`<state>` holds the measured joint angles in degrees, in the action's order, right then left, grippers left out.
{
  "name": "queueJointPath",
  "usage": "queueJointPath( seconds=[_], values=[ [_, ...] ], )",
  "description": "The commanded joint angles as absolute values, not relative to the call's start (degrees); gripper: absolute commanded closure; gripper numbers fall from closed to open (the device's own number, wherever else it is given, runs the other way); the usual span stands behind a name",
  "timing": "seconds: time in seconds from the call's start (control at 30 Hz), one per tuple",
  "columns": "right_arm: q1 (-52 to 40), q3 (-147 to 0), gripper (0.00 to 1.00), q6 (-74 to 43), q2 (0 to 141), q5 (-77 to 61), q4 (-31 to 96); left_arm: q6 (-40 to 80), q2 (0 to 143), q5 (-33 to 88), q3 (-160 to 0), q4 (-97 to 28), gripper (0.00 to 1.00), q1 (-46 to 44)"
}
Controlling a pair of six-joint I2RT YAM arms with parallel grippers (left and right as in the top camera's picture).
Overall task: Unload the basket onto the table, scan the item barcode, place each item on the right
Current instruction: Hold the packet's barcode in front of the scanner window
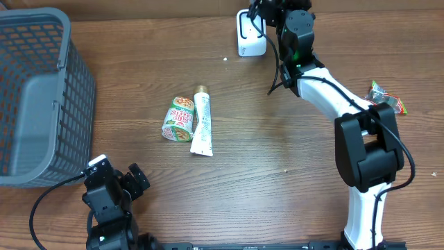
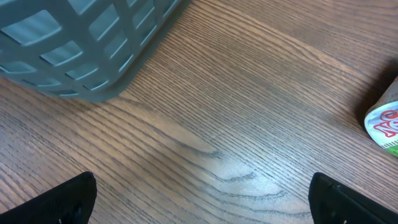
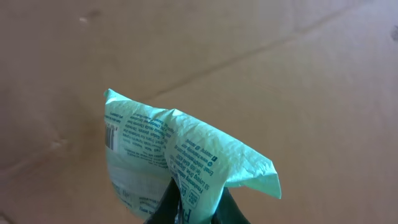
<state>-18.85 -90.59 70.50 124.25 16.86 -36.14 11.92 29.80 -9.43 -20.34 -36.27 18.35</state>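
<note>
The right gripper (image 3: 189, 205) pinches a pale green crinkled plastic packet (image 3: 180, 149) at the wrist view's bottom centre — the presenting step, near the white boxy scanner (image 1: 250, 40) at the overhead's top edge. Next its barcode (image 3: 111, 134) likely needs turning toward that scanner; the left gripper (image 2: 202, 202) stands wide open, empty.

The packet (image 3: 186, 158) in my right pincer (image 3: 189, 208) is pale green and crinkled, printed with small dark text. I pinch it at its lower edge, so it stands up and flares wide above my fingers, one corner jutting right. A barcode (image 3: 111, 134) runs down its left side. From overhead, the white scanner (image 1: 248, 38) stands just beside my pincer.
</note>
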Motion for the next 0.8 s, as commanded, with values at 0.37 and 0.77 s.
queueJointPath(
  seconds=[0.37,0.77],
  values=[
    [-19.07,-92.71,0.96,72.95,130.17,10.81,-34.00,12.43,29.63,-9.15,-21.39,-36.21,0.00,17.98],
    [-19.99,-92.71,0.96,80.68,131.28,8.91,-30.87,12.43,29.63,-9.17,-21.39,-36.21,0.01,17.98]
  ],
)
